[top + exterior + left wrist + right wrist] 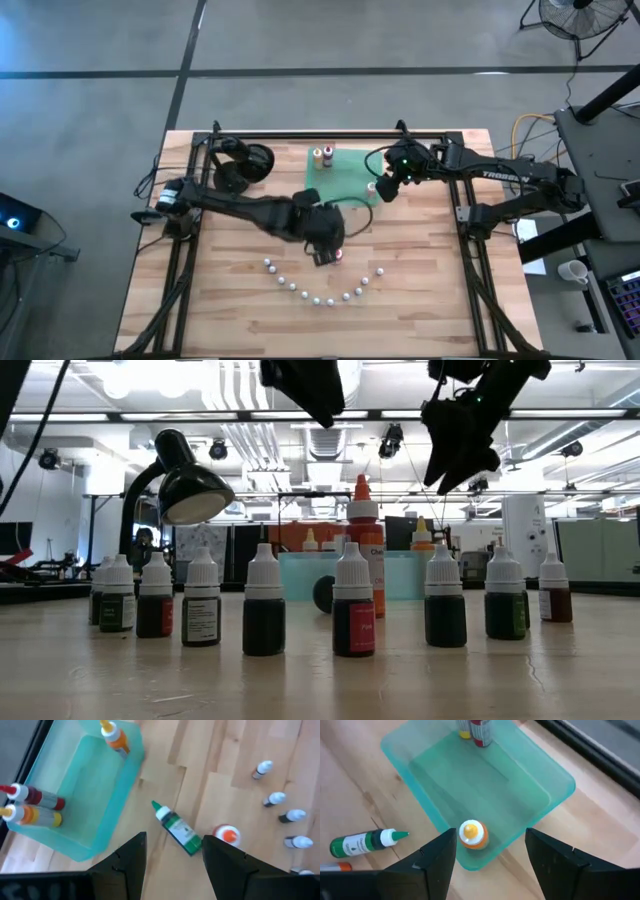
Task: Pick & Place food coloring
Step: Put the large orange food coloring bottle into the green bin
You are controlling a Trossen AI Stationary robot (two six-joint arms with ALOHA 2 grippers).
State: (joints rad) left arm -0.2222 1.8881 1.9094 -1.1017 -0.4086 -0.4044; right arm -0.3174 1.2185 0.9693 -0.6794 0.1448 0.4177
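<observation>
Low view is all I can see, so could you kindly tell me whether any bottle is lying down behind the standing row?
Observer: Yes, a green bottle lies on its side on the tabletop, beside the green tray.
Operator: Thank you. Which gripper is nearest it?
Observer: The left gripper hangs open above it.
Operator: And what is in the tray, please?
Observer: Two bottles sit at one corner, and an orange-topped bottle stands near the opposite corner, below the open right gripper.
</observation>
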